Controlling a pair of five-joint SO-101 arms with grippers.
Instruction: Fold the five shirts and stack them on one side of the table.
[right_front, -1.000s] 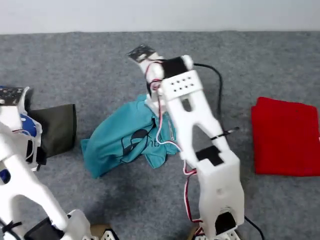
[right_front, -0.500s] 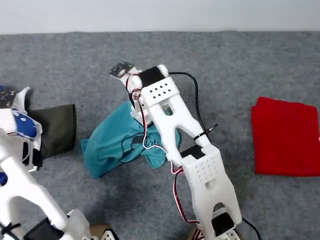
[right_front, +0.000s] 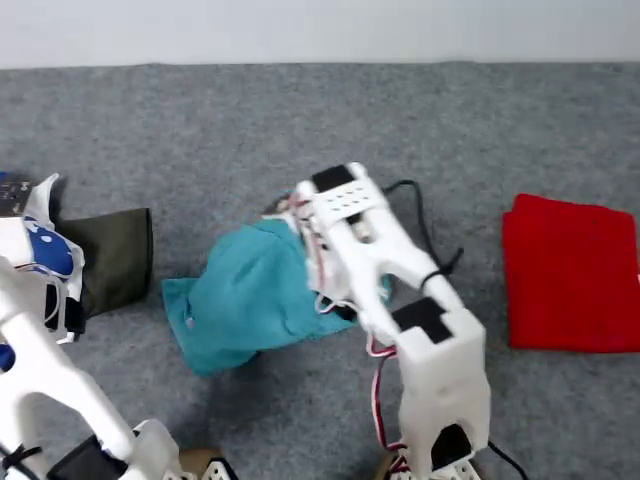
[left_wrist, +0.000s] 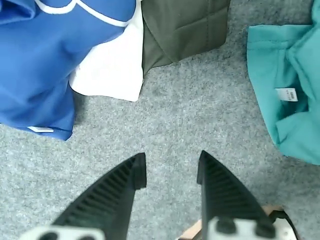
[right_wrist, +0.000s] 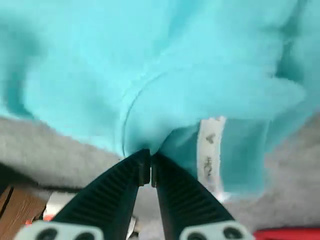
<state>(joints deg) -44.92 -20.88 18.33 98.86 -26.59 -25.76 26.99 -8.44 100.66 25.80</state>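
Your right gripper (right_wrist: 150, 166) pinches the teal shirt (right_front: 245, 300) mid-table; left gripper (left_wrist: 171, 161) hangs open above the table (left_wrist: 175, 112).

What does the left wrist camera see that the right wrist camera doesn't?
Left wrist camera: a blue shirt, a white shirt and an olive shirt bunched together, plus the open left gripper over the grey table. Right wrist camera: the right gripper pinched shut on a fold of the teal shirt, seen close up. Both: that teal shirt and the grey table.
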